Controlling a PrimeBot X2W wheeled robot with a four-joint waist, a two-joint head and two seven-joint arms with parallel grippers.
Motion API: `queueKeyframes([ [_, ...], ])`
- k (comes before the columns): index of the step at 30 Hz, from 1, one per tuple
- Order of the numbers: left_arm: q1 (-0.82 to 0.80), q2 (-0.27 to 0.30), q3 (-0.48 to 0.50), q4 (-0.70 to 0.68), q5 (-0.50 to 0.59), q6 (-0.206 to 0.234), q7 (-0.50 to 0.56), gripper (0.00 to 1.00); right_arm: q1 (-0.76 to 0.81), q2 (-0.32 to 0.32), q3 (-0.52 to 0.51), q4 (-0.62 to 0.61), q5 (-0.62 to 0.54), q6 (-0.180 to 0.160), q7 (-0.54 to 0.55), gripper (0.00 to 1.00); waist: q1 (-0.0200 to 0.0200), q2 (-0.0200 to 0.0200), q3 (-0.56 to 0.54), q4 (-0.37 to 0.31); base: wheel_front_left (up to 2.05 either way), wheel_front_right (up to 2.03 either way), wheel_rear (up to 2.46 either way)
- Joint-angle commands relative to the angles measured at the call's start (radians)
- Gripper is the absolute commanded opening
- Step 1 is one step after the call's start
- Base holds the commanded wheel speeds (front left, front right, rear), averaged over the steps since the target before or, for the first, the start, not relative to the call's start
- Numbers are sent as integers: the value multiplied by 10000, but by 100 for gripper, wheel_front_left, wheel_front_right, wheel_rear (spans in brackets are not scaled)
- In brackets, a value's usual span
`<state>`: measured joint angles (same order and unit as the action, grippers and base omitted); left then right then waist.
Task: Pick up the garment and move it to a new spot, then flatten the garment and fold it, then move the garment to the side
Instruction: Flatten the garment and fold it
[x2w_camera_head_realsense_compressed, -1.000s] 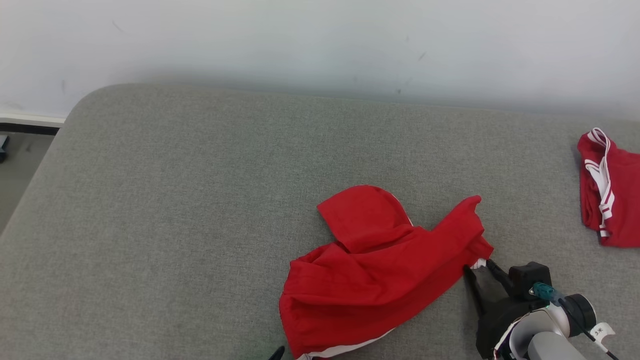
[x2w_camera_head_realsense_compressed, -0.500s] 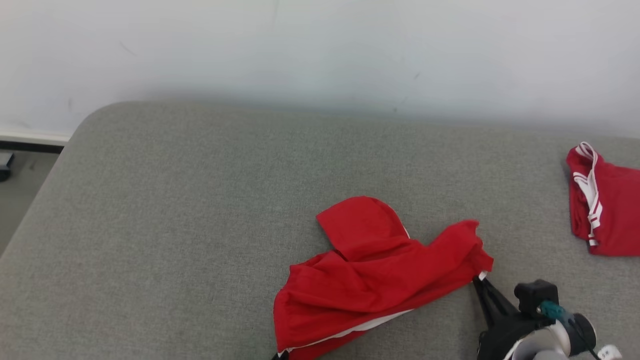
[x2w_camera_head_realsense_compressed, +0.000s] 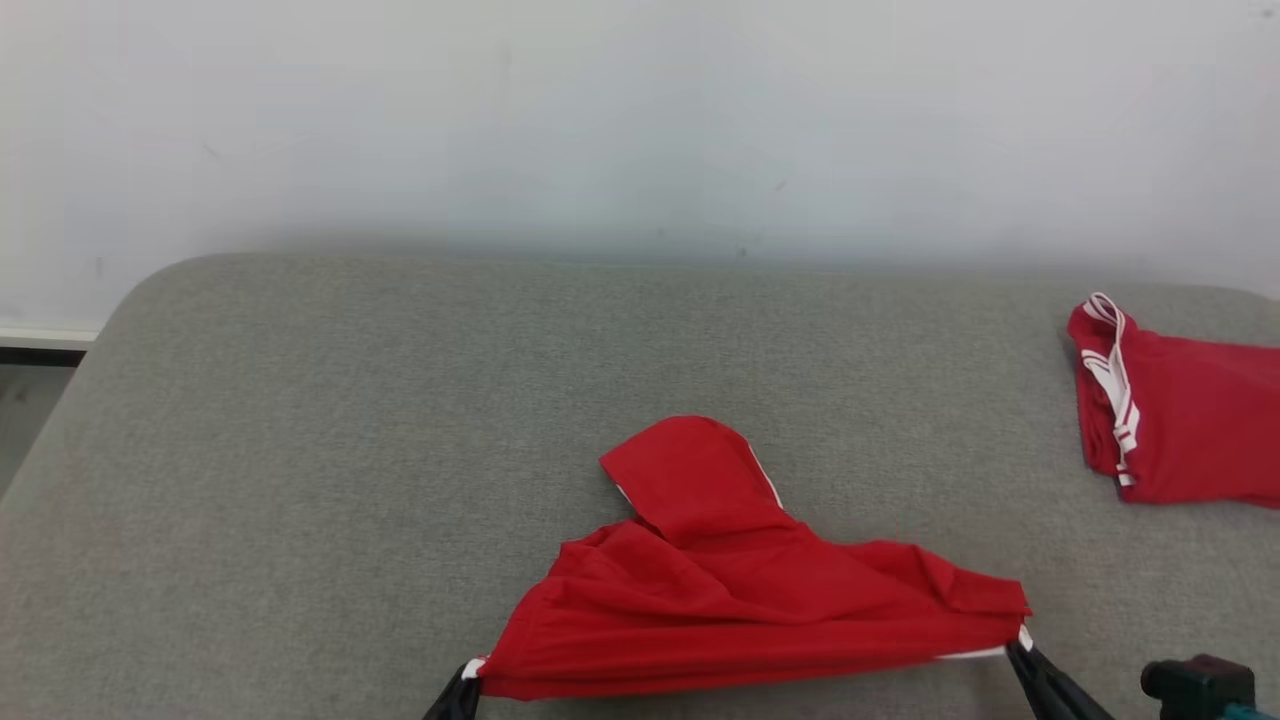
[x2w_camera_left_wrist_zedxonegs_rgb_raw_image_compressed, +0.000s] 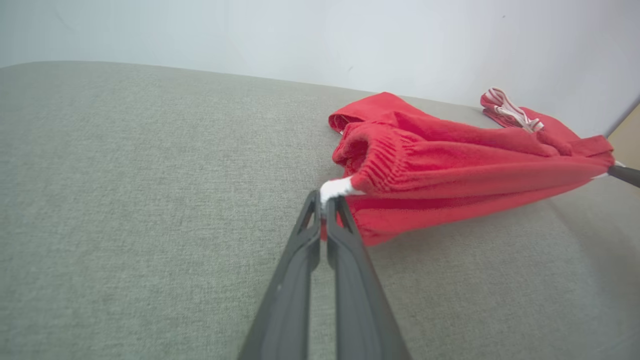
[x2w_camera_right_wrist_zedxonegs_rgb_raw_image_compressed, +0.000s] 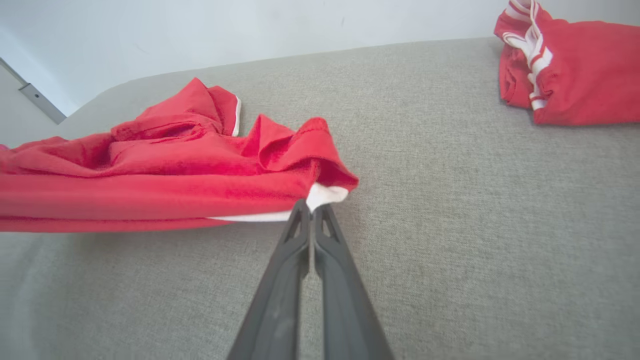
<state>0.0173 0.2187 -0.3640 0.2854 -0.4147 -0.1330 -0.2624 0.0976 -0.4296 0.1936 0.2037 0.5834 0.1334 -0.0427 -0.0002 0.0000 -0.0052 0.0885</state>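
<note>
In the head view the left gripper (x2w_camera_head_realsense_compressed: 466, 680) and the right gripper (x2w_camera_head_realsense_compressed: 1018, 652) rise from the bottom edge. Each is closed on 1 white corner of the red garment (x2w_camera_head_realsense_compressed: 740, 610), near the front of the grey cushion (x2w_camera_head_realsense_compressed: 300, 450). 1 second ago the garment was a crumpled heap; now its lower edge is stretched straight between the 2 grippers. The left wrist view shows this edge held a little above the cushion. The right wrist view shows a second red garment (x2w_camera_right_wrist_zedxonegs_rgb_raw_image_compressed: 570, 75) lying well apart.
</note>
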Motion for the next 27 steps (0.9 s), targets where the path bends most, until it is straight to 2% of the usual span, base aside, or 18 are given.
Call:
queueKeyframes([
  [1,63,167,207,36,5,48,-37,0,364,-131,-299,-245,132,-56,208,0,2,0,59,-206,0,0,0],
  [3,35,147,224,98,-46,48,-37,0,747,-48,-580,-733,149,-57,497,0,2,0,77,-308,0,0,0],
  [4,34,82,29,348,-70,46,-36,0,1173,265,-667,-1044,201,-56,931,0,2,0,74,-415,0,0,0],
  [11,51,32,-144,477,-198,39,-36,0,1263,771,-467,-1283,-59,-47,1313,0,2,0,39,-441,0,0,0],
  [15,-213,-6,-55,713,-312,39,-36,0,819,823,-359,-692,-677,-47,984,0,2,0,107,-470,0,0,0],
  [20,-453,-238,-423,1572,-412,37,-36,0,412,1105,56,372,-1093,-47,606,0,2,0,60,-438,0,0,0],
  [21,-473,-273,-453,1705,-435,37,-36,0,381,1164,91,533,-1119,-45,489,22,2,0,49,-436,0,0,0],
  [22,-479,-298,-411,1768,-417,37,-36,9,365,1210,119,668,-1143,-45,371,81,2,0,38,-430,0,0,0],
  [23,-423,-332,-400,1899,-424,37,-36,100,363,1241,149,793,-1128,-45,265,100,2,0,26,-425,0,0,0],
  [27,-116,-320,-499,1949,-299,36,-36,100,497,990,264,1024,-1406,-45,-178,100,2,0,-49,-391,0,0,0],
])
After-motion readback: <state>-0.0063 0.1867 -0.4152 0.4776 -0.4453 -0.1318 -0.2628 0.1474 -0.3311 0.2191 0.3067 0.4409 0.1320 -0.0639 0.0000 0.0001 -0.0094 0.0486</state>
